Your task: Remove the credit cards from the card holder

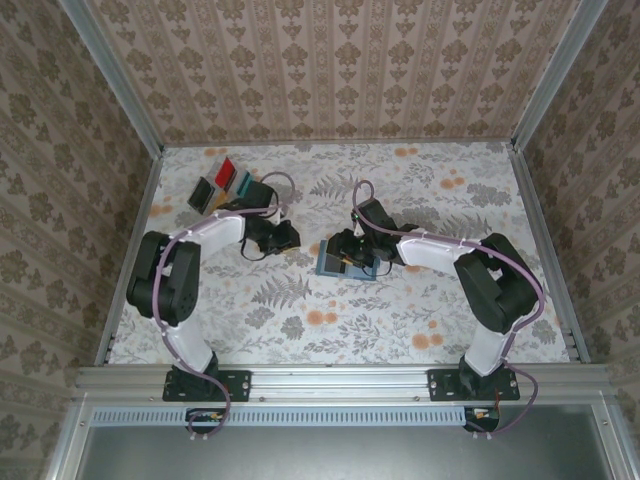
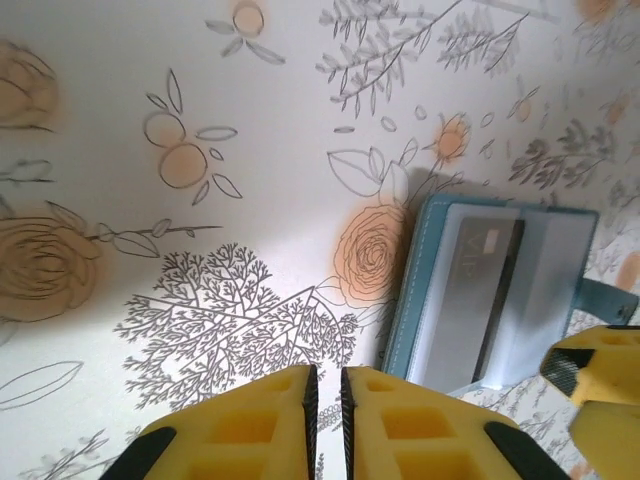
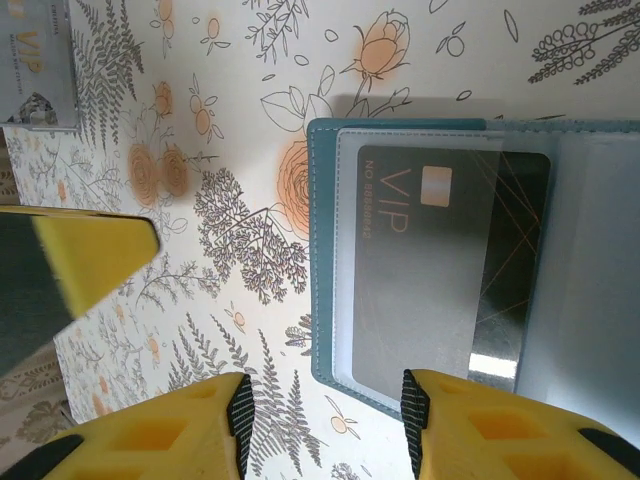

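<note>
The teal-blue card holder (image 3: 322,250) lies open on the floral table, seen in the top view mid-table as the card holder (image 1: 328,265). A dark grey VIP credit card (image 3: 440,270) sits in its clear slot. My right gripper (image 3: 326,405) is open just above it, its jaws either side of the holder's near corner. My left gripper (image 2: 326,385) hovers left of the card holder (image 2: 490,290), its jaws almost together with only a thin gap and nothing between them. Red (image 1: 224,169), teal (image 1: 245,182) and black (image 1: 203,193) cards lie at the far left.
A pale grey card (image 3: 35,60) lies on the table beyond the left gripper's yellow finger (image 3: 90,255). The right gripper's yellow finger (image 2: 600,375) pokes in beside the holder. Patterned walls (image 1: 340,70) and metal rails (image 1: 540,230) enclose the table.
</note>
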Tool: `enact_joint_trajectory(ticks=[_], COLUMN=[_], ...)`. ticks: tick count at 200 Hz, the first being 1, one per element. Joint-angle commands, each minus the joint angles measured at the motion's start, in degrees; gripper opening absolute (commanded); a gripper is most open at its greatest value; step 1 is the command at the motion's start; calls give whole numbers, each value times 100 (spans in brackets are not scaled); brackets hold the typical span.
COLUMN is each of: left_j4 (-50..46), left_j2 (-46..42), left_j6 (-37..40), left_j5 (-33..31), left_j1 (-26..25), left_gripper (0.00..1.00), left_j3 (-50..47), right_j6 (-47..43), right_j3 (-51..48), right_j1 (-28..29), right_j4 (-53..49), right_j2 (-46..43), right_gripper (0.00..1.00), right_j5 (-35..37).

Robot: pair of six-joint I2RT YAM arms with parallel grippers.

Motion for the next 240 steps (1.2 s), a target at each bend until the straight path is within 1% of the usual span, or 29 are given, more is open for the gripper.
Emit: enact_joint_trajectory(ticks=[1, 31, 34, 43, 78, 93, 123, 138, 159, 180, 206, 240], left_j4=[18, 111, 116, 143, 183, 171, -7, -72, -46, -121, -308, -329], left_j2=[-226, -86, -60, 35, 456, 591, 830, 955, 1068, 1107, 1157, 1231], left_j6=[97, 28, 19, -8, -101, -120, 9, 45, 26, 55, 87, 105], left_j5=[222, 332, 341, 368, 344, 289, 49, 50, 81, 50, -143, -310], left_j1=[-125, -290, -451, -569, -896, -974, -996, -998, -1006, -1006, -1006, -1002], left_gripper=[18, 17, 17, 16, 13, 12, 11, 11, 11, 11, 10, 10], left_j3=[-47, 138, 161, 227, 502, 550, 652, 674, 648, 629, 589, 422], right_j6=[18, 41, 49, 96, 174, 173, 125, 116, 93, 13, -50, -87], right_j3=[96, 83, 85, 82, 87, 149, 310, 338, 355, 454, 456, 459], right_j1=[-41, -87, -89, -89, -94, -98, -98, -98, -98, -98, -99, -111], right_j4=[-90, -493, -519, -583, -646, -765, -959, -955, -973, -1152, -1246, -1289], right_j2=[-106, -106, -97, -69, 36, 93, 265, 316, 374, 490, 594, 734], right_gripper=[46, 42, 41, 39, 32, 32, 30, 27, 27, 25, 25, 24], right_j5=[224, 535, 553, 608, 676, 717, 667, 632, 643, 632, 651, 606])
